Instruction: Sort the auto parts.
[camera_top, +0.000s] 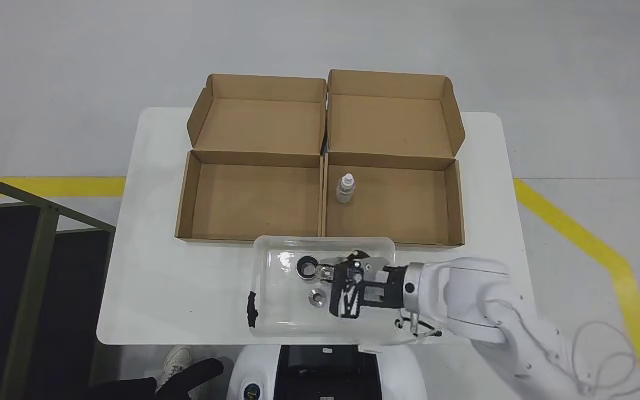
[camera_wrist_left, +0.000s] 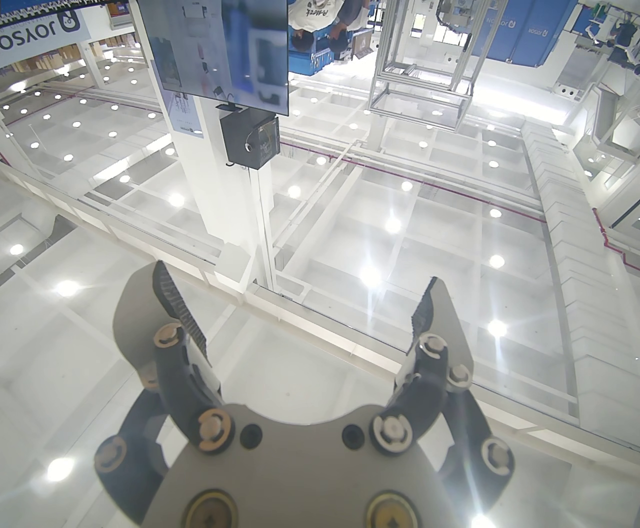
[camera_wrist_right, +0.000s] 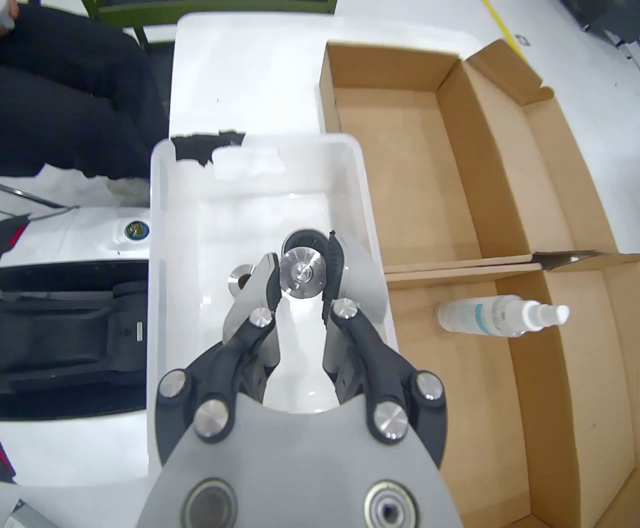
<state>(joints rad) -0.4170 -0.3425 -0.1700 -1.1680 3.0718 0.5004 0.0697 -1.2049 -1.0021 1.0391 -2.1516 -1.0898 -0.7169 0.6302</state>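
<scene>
While a silver disc (camera_wrist_right: 300, 274) is held by the right gripper (camera_wrist_right: 301, 280) above the clear bin's floor, a black ring (camera_wrist_right: 300, 236) lies just beyond. Farther off, a labelled spray bottle (camera_wrist_right: 492, 315) stands upright in a cardboard box (camera_wrist_right: 550, 400). The left gripper (camera_wrist_left: 297, 280) is spread wide.

Polished metal disc (camera_wrist_right: 300, 272), translucent glossy plastic bin (camera_wrist_right: 156, 225), matt brown cardboard boxes (camera_wrist_right: 425, 165), smooth white tabletop (camera_wrist_right: 250, 75)

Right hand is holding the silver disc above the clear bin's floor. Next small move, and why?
Probably lift straight up a little more. The right hand looks closed on both sides of the silver disc, which is already lifted higher than the black ring in the clear bin, so a further short vertical lift should keep it clear of the ring.
</scene>
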